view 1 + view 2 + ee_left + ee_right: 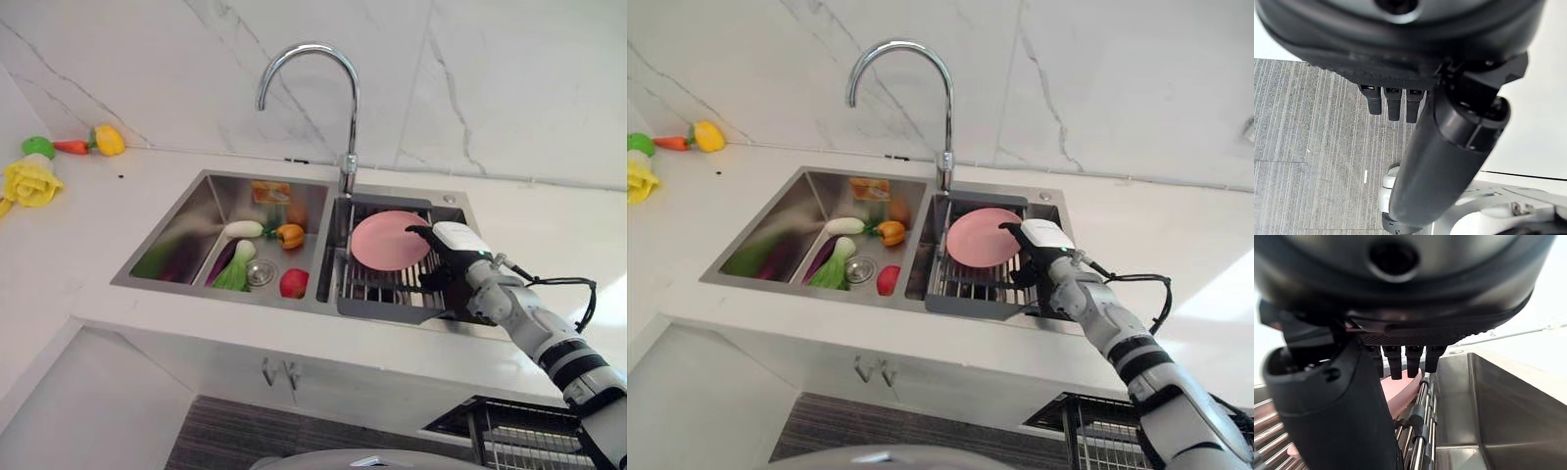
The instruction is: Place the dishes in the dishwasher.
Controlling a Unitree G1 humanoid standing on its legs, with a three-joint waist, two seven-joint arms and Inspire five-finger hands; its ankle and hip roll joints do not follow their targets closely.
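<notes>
- The pink plate (389,240) leans up on its edge in the dark dish rack (377,294), which sits in the right half of the sink (196,230).
- The right hand (453,257) is right at the plate's right edge. The plate lies just to the left of this hand.
- In the right wrist view the fingers (1400,362) reach over the plate's rim and the thumb is on the near side. The hand looks like it is closing on the plate, but I cannot tell if it has a firm hold.
- The left hand (1393,103) hangs low over the grey floor, fingers straight, holding nothing. The right hand is much nearer the plate.
- I think the next move is to lift the plate out and carry it down to the wire rack (509,431) at the lower right.
- Toy vegetables (257,257) lie in the left half of the sink, and more toy food (39,166) sits far left on the white table (88,245).
- A tall faucet (338,98) curves over the sink.
</notes>
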